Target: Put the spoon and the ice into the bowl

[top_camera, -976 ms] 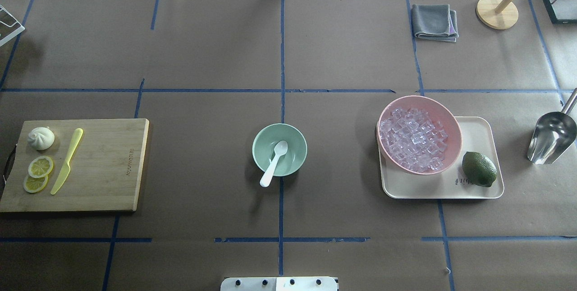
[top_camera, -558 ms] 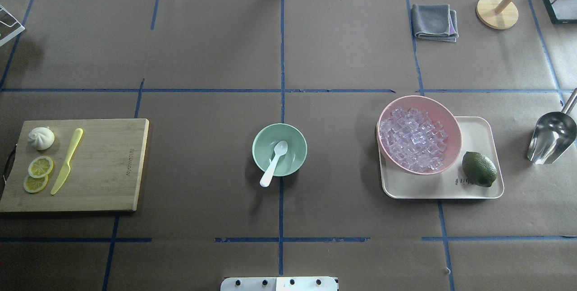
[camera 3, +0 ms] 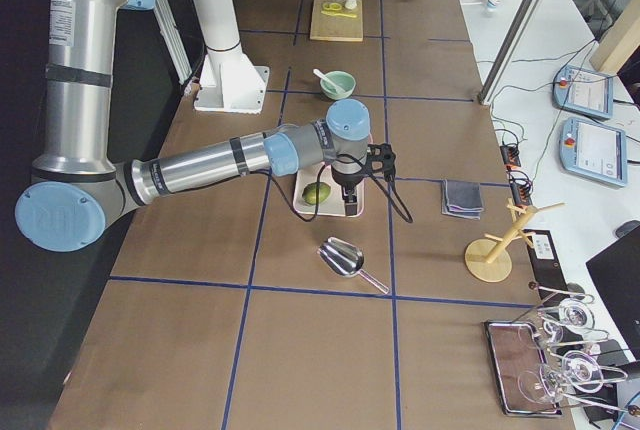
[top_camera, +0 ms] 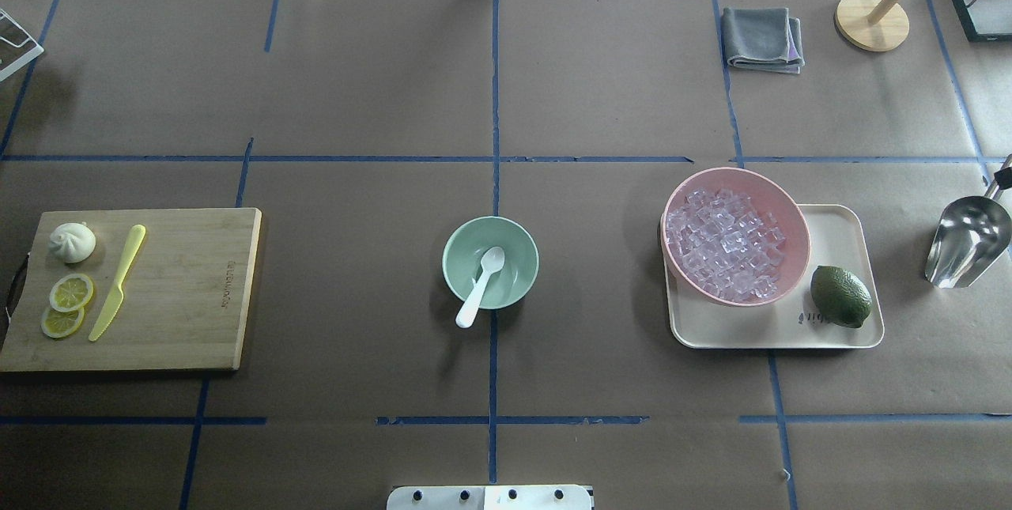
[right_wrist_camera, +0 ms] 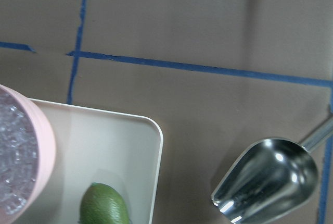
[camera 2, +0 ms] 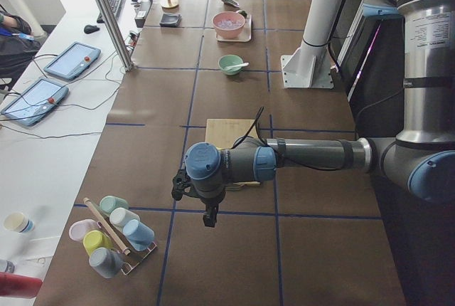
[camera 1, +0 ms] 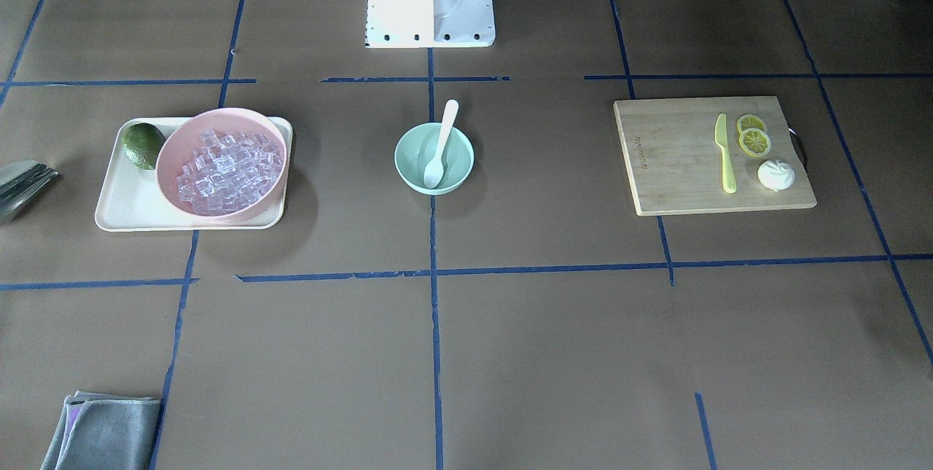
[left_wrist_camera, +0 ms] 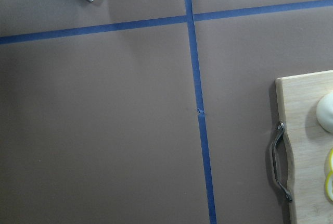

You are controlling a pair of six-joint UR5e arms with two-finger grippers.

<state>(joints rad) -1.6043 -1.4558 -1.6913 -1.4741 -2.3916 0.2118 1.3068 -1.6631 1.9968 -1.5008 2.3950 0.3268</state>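
The spoon (top_camera: 481, 287) lies in the mint-green bowl (top_camera: 457, 257) mid-bench, handle jutting over the near rim, so a knock could flip it out. Farther off, the ice (top_camera: 723, 245) in the pink bowl (top_camera: 800, 217) looks slippery to pinch; whether the left fingers (camera 2: 209, 218) or right fingers (camera 3: 348, 200) stand apart cannot be told.

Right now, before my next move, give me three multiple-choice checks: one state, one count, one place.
1. The mint-green bowl holds: A) only the spoon; B) spoon and ice; C) nothing.
2. How many lemon slices lie on the cutting board? A) one; B) two; C) four.
3. The green fruit lies: A) in the mint-green bowl; B) on the cutting board; C) on the tray beside the pink bowl.
Answers: 1A, all the ice sits in the pink bowl; 2B, two slices show; 3C, it sits at the tray's corner.
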